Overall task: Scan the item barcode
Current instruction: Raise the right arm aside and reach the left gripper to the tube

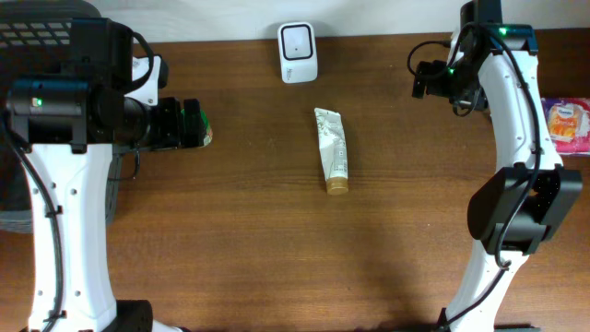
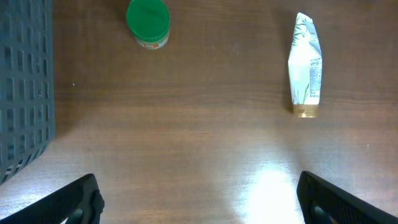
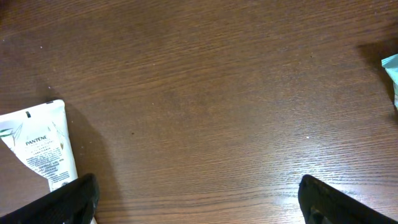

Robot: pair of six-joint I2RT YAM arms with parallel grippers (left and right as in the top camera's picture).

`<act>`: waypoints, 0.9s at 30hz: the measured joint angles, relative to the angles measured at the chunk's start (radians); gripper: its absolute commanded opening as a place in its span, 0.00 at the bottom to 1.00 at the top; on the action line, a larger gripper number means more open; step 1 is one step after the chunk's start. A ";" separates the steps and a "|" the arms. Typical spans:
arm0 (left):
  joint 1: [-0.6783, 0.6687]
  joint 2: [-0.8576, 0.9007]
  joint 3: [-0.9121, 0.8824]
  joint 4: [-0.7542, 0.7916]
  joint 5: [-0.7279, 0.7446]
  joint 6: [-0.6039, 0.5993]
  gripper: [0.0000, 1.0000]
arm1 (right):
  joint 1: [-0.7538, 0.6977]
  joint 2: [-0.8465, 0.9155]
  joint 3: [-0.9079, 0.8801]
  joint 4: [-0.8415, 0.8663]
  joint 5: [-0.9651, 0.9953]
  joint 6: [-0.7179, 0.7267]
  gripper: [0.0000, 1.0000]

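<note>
The item, a white Pantene tube (image 1: 331, 146) with a gold cap, lies flat mid-table, cap toward the front. In the left wrist view the tube (image 2: 306, 62) is at the upper right; in the right wrist view only its flat end (image 3: 37, 146) shows at the lower left. A white barcode scanner (image 1: 298, 52) stands at the table's back centre. My left gripper (image 1: 191, 124) hovers open far left of the tube, its fingers (image 2: 74, 202) wide over bare wood. My right gripper (image 1: 422, 80) hangs open right of the scanner, its fingers (image 3: 339, 202) empty.
A green-lidded jar (image 2: 148, 23) sits on the table close to the left gripper (image 2: 199, 205). A dark grey basket (image 2: 22, 93) occupies the far left. A pink packet (image 1: 567, 126) lies at the right edge, and a teal corner (image 3: 392, 71) shows in the right wrist view.
</note>
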 measured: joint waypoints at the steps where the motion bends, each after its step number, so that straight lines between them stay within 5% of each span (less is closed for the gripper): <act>1: 0.000 0.000 0.000 0.010 -0.001 0.000 0.99 | 0.000 0.000 0.000 0.000 0.000 0.000 0.99; 5: 0.000 0.000 0.000 0.132 0.031 0.000 0.99 | 0.000 0.000 0.000 0.000 0.000 0.000 0.99; 14: -0.107 0.039 -0.016 0.303 0.348 -0.008 0.99 | 0.000 0.000 0.000 0.001 0.000 0.000 0.99; 27: -0.337 0.533 -0.054 0.537 0.283 -0.306 0.99 | 0.000 0.000 0.000 0.001 0.000 0.001 0.99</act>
